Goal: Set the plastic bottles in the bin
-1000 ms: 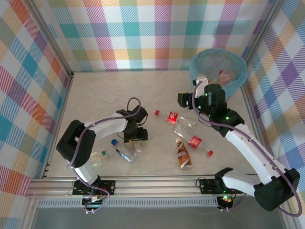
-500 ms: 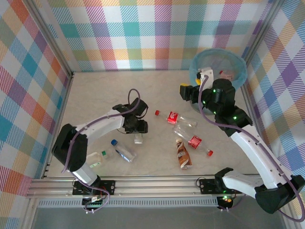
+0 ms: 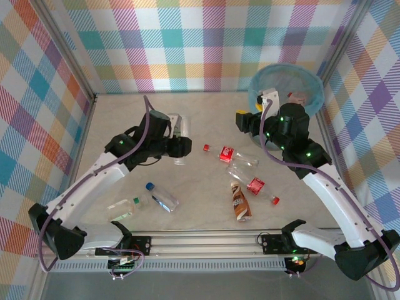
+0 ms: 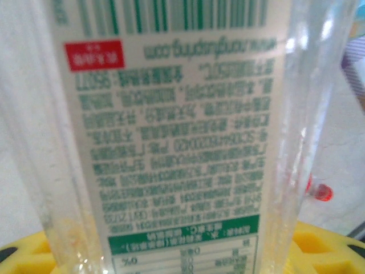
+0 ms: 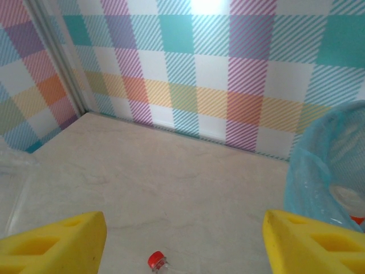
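A: Top external, nearest first: what lies on the counter [image 3: 206, 119]?

B: A green-cap bottle [image 3: 125, 207] and a blue-cap bottle [image 3: 161, 197] side by side on the left, and a brown bottle [image 3: 240, 204] on the right.

A: And past those?

B: A near red-label bottle [image 3: 257, 186], then a far red-label bottle [image 3: 224, 152]. That makes five lying loose.

A: What about the left hand [image 3: 180, 145]?

B: Clamped on a sixth, the held bottle [image 3: 175, 124], which looks raised off the counter mid-left. Left wrist has its white-and-green label right between the yellow pads [image 4: 34, 251].

A: And the right hand [image 5: 182, 245]?

B: Spread wide with nothing in it, just beside the bin [image 3: 255, 84] in the far right corner.

A: Is anything binned?

B: At least one bottle with red on it [image 3: 297, 97] lies inside. How many more the liner hides, I cannot tell. I'd judge the job partly done, with one bottle in the grip and well apart from the bin, and five more to fetch.
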Controlling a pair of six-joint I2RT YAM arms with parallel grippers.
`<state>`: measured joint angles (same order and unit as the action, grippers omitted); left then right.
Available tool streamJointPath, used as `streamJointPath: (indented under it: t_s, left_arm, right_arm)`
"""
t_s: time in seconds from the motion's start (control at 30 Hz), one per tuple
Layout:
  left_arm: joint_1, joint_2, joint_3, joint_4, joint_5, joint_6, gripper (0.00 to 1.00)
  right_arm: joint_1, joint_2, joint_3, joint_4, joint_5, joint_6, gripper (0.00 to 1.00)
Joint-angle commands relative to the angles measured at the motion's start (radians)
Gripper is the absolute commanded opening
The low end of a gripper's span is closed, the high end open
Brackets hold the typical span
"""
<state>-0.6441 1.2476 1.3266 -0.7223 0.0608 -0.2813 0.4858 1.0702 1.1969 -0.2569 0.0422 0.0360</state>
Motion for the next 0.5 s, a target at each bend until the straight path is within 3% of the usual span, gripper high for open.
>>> streamJointPath:
  t_s: [0.0, 0.13, 0.4, 0.47]
  left_arm:
    - [0.009, -0.062, -0.018, 0.103, 0.113, 0.086, 0.35]
    - [0.009, -0.120, -0.073, 0.200, 0.171, 0.087, 0.33]
    - [0.009, -0.225, -0.121, 0.304, 0.441, 0.129, 0.34]
    - [0.009, -0.251, -0.121, 0.302, 0.493, 0.158, 0.35]
  right_arm:
    - [0.006, -0.020, 0.050, 0.009, -0.155, -0.037, 0.72]
    - [0.007, -0.020, 0.080, 0.020, -0.327, -0.023, 0.72]
    - [0.007, 0.098, 0.221, 0.048, -0.947, 0.069, 0.77]
    - [0.017, 0.127, 0.243, 0.062, -1.001, 0.097, 0.78]
